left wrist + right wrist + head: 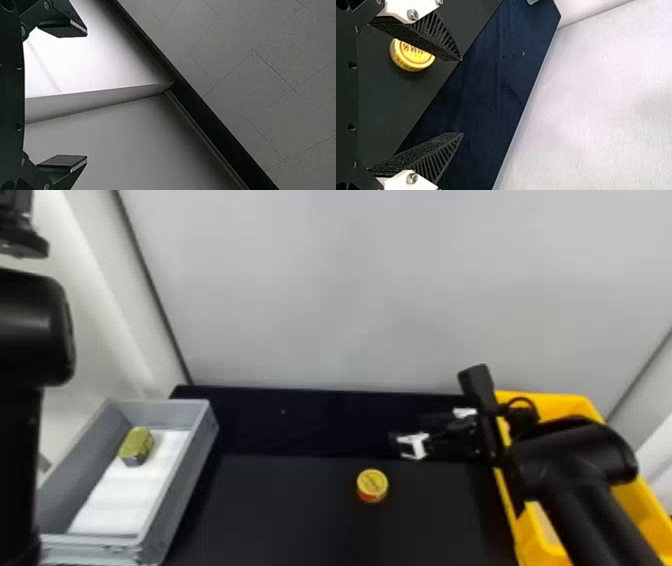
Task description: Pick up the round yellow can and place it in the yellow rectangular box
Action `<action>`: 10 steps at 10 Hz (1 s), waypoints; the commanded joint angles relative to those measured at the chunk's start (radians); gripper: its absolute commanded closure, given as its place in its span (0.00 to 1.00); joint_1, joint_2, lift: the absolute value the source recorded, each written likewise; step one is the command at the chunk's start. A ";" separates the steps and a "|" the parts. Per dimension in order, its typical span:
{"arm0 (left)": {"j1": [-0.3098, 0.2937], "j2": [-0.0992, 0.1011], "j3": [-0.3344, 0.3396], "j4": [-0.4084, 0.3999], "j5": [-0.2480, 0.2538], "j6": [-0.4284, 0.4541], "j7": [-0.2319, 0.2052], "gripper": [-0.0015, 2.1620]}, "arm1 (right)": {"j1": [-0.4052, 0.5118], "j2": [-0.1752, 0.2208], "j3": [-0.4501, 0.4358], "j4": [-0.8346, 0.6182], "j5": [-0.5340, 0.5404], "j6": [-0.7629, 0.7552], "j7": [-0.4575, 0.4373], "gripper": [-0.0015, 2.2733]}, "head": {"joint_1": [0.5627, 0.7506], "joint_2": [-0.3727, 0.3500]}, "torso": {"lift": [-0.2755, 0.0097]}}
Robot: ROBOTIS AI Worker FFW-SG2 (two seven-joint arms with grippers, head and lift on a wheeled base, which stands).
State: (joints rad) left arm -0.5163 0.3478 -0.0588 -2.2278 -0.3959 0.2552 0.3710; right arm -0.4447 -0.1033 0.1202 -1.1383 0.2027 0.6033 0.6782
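Nearest, the round yellow can (372, 486) rests on the black table (280, 515), left of the yellow rectangular box (560, 405). Beyond it, your right gripper (462, 96) is released and empty; in its wrist view, one finger overlaps the can. Draw the gripper back, centre the can between the fingers, then descend and close evenly about its sides, lest it skid. Your left gripper (86, 95), also spread and empty, is raised clear.

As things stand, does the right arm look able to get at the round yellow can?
Probably yes: the right gripper is open and holds nothing, and the round yellow can sits close by on the black tabletop, with nothing standing against it or covering its top.
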 commanded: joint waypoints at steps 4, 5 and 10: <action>0.010 -0.001 0.002 0.004 -0.004 -0.008 0.008 0.07 | -0.002 0.034 0.113 0.150 -0.031 -0.083 0.055 0.06 | 0.53 0.59 | 0.93; 0.010 -0.002 0.002 0.004 -0.004 -0.010 0.008 0.07 | -0.011 0.045 0.121 0.181 -0.003 -0.100 0.071 0.06 | 0.53 0.59 | 0.93; 0.001 -0.019 -0.006 0.020 -0.004 -0.033 0.008 0.07 | -0.075 0.043 0.127 0.336 0.041 -0.137 0.058 0.06 | 0.53 0.59 | 0.93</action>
State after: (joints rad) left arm -0.5122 0.3330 -0.0602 -2.2133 -0.4004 0.2299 0.3791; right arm -0.4987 -0.0586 0.2477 -0.8547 0.2361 0.4798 0.7436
